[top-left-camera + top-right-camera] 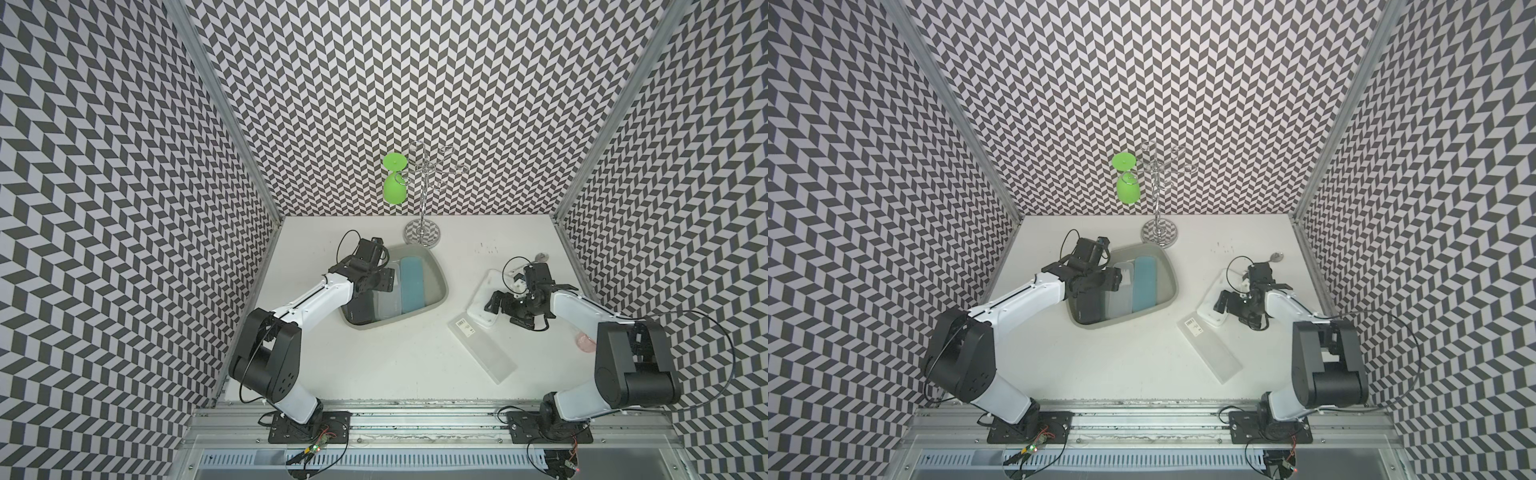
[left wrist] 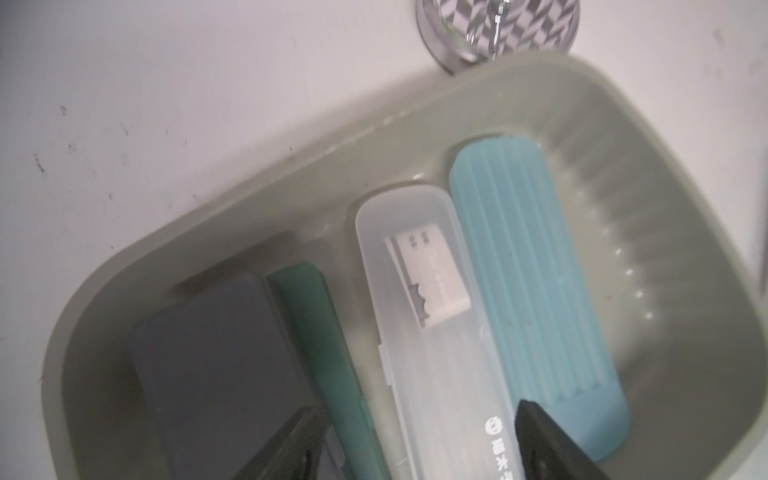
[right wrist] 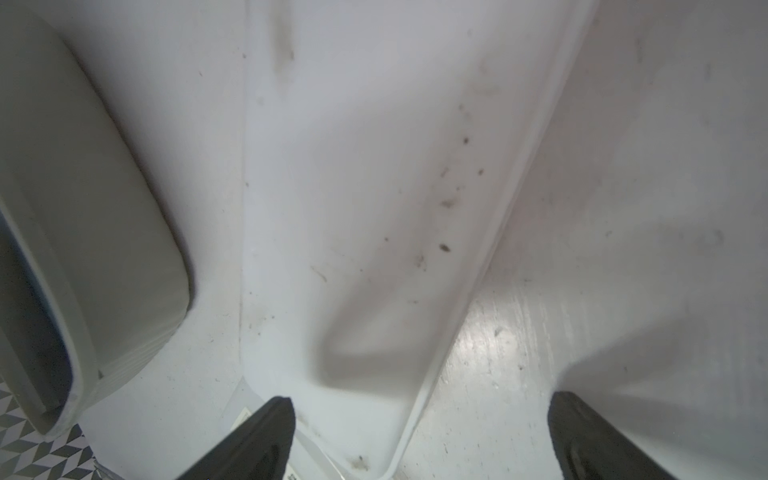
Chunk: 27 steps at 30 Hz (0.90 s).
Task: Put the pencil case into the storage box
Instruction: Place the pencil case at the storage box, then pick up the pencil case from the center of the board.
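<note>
Left fingers spread, empty, above storage box: shallow grey-green plastic tub, rounded corners. Inside: dark grey slab case, green case, frosted pencil case, ribbed blue case, side by side. Right of box: frosted flat case on counter; right fingers spread, empty, over white tray.

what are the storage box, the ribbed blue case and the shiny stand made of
Storage box: grey-green plastic with a smooth satin sheen and moulded rounded corners.
Ribbed blue case: matte, with lengthwise ridges; soft plastic or silicone, cannot tell which.
Stand: likely chromed metal, since its base mirrors the wall pattern.
</note>
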Each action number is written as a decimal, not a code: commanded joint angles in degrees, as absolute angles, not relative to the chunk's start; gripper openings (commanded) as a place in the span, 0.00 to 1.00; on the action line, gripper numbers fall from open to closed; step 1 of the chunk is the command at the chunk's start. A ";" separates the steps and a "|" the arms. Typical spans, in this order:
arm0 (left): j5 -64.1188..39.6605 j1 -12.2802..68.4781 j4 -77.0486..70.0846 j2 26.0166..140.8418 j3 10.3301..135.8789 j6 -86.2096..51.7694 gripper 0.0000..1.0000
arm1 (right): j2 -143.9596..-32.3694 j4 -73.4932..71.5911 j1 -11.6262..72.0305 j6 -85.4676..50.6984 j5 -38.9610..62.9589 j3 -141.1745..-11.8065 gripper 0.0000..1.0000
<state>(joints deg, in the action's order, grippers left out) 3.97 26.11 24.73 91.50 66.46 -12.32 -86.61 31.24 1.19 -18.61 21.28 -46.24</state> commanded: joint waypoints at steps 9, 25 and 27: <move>2.21 26.91 26.47 92.88 77.41 -12.61 1.00 | -85.82 34.07 0.50 -14.39 17.12 -50.12 0.99; 2.08 24.87 33.23 96.48 82.71 -19.55 1.00 | -82.56 39.81 20.94 -11.85 11.83 -52.41 1.00; 2.93 24.73 33.84 96.28 82.02 -18.07 1.00 | -83.78 40.16 22.73 -12.51 10.44 -51.88 1.00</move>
<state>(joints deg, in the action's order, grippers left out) 1.67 24.95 31.29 95.61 81.34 -19.33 -82.19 38.98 20.97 -12.01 13.45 -51.59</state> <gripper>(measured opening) 0.998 0.995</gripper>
